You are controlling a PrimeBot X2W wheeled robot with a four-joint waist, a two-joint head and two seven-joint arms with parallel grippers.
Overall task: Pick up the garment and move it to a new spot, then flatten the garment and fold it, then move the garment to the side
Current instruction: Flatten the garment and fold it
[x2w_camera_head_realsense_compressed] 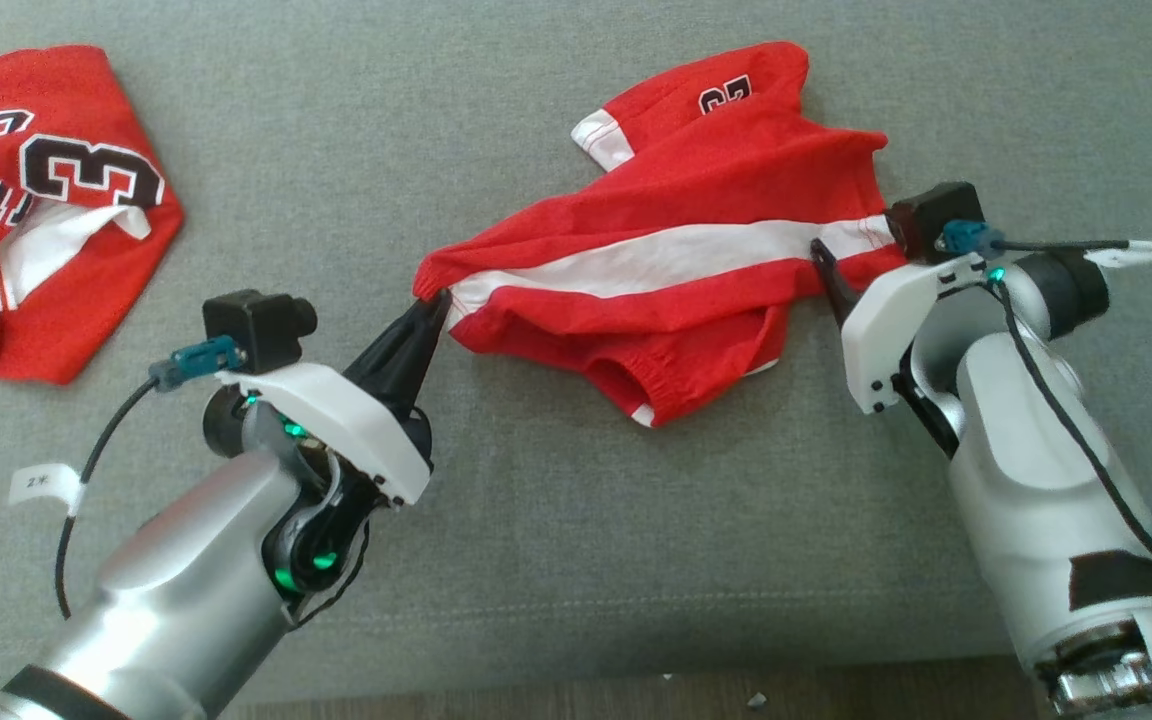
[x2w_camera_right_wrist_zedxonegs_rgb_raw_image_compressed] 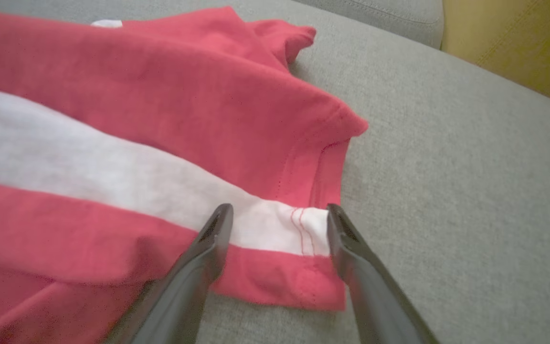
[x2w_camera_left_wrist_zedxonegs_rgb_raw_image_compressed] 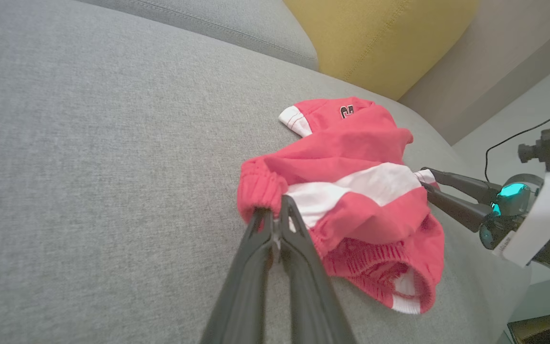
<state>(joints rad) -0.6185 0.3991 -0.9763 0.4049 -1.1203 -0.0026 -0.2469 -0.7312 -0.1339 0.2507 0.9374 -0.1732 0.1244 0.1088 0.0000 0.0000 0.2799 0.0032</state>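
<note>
The garment (x2w_camera_head_realsense_compressed: pixel 676 250) is a pair of red shorts with a white side stripe, lying crumpled on the grey sofa seat (x2w_camera_head_realsense_compressed: pixel 556 520). My left gripper (x2w_camera_head_realsense_compressed: pixel 433 300) is shut on the elastic waistband at the garment's left end; in the left wrist view the closed fingers (x2w_camera_left_wrist_zedxonegs_rgb_raw_image_compressed: pixel 275 224) pinch that gathered red edge (x2w_camera_left_wrist_zedxonegs_rgb_raw_image_compressed: pixel 260 186). At the right end my right gripper (x2w_camera_head_realsense_compressed: pixel 821 255) stands open. In the right wrist view its two fingertips (x2w_camera_right_wrist_zedxonegs_rgb_raw_image_compressed: pixel 280 212) straddle the white-striped hem (x2w_camera_right_wrist_zedxonegs_rgb_raw_image_compressed: pixel 303 229) of the garment (x2w_camera_right_wrist_zedxonegs_rgb_raw_image_compressed: pixel 160 119), which lies flat between them.
A second red jersey with black and white numbers (x2w_camera_head_realsense_compressed: pixel 36 210) lies at the far left of the seat. A yellow cushion (x2w_camera_left_wrist_zedxonegs_rgb_raw_image_compressed: pixel 375 38) and the sofa back (x2w_camera_left_wrist_zedxonegs_rgb_raw_image_compressed: pixel 208 24) rise behind. The seat's front edge (x2w_camera_head_realsense_compressed: pixel 636 670) runs close below my arms.
</note>
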